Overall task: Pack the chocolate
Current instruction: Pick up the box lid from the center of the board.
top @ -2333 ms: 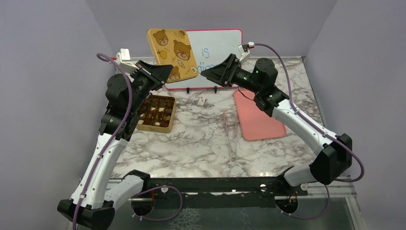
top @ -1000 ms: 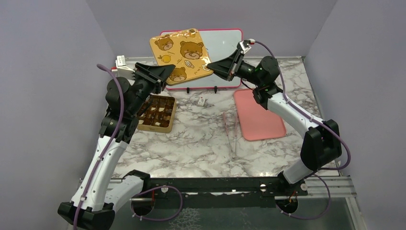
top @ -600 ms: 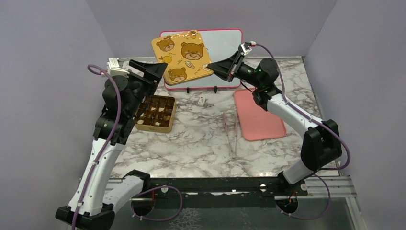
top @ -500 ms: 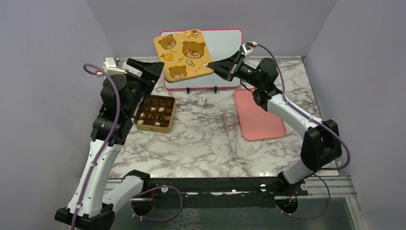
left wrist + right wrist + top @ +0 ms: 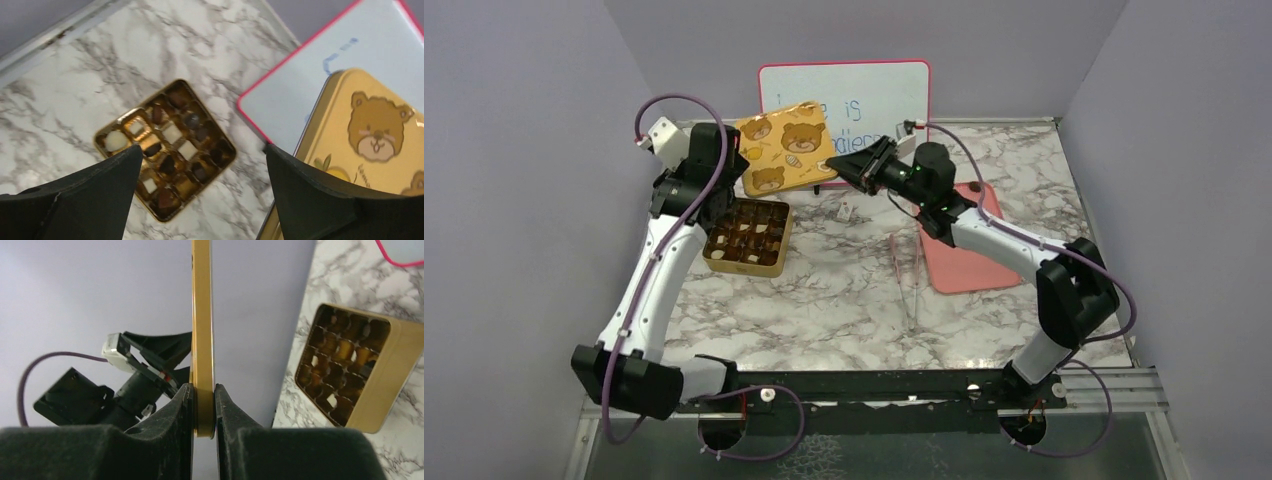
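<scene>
Top view: the chocolate (image 5: 749,236) fills the square gold tin (image 5: 742,267), open side up, on the far-left part of the marble table (image 5: 824,310). The tin is square, with no long axis, and sits slightly skewed. The right gripper (image 5: 837,167) pinches the bear lid (image 5: 784,155) just beyond the tin.

Left wrist view: the left gripper (image 5: 202,150) gapes wide, holding nothing, above the tin.

Right wrist view: the lid stands edge-on between the clamped fingers (image 5: 182,410).

A second ago both grippers held the lid higher, before the whiteboard (image 5: 874,90). It now sits lower and further left.

Dark and cream chocolate (image 5: 172,134), seemingly filling the gold tin (image 5: 742,266).
</scene>
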Robot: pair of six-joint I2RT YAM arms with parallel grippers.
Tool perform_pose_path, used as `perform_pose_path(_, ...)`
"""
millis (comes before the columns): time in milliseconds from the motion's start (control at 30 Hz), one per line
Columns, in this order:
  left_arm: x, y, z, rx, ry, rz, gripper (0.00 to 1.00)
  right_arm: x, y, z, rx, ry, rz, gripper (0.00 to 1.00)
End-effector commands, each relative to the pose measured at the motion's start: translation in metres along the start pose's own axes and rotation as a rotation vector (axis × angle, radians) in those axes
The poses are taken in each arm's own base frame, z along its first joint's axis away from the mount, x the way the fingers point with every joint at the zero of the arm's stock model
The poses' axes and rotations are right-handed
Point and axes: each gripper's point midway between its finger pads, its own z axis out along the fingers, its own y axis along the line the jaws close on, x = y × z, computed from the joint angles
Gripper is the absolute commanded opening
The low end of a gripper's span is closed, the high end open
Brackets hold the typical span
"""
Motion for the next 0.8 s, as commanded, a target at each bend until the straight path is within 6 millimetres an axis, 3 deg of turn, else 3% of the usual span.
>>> perform_pose_path(0,-0.01,0.05,0.035,-0.256,-0.044,0.026,0.94,0.014,-0.037,0.023,0.114,-0.072,0.003,0.01)
perform_pose_path(100,-0.016,0.078,0.057,-0.38,-0.074,0.01,0.94,0.033,-0.057,0.036,0.17,-0.076,0.007,0.01)
perform_pose_path(300,-0.026,0.128,0.075,-0.553,-0.142,-0.09,0.92,0.063,-0.085,0.058,0.246,-0.102,0.005,0.01)
perform_pose_path(367,-0.023,0.137,0.085,-0.576,-0.119,-0.08,0.91,0.073,-0.092,0.067,0.255,-0.122,0.0,0.01)
perform_pose_path(600,0.003,0.119,0.12,-0.402,0.033,0.028,0.86,0.112,-0.091,0.103,0.175,-0.107,0.046,0.01)
perform_pose_path(767,0.015,0.124,0.126,-0.375,0.087,0.026,0.79,0.106,-0.081,0.094,0.206,-0.136,-0.021,0.01)
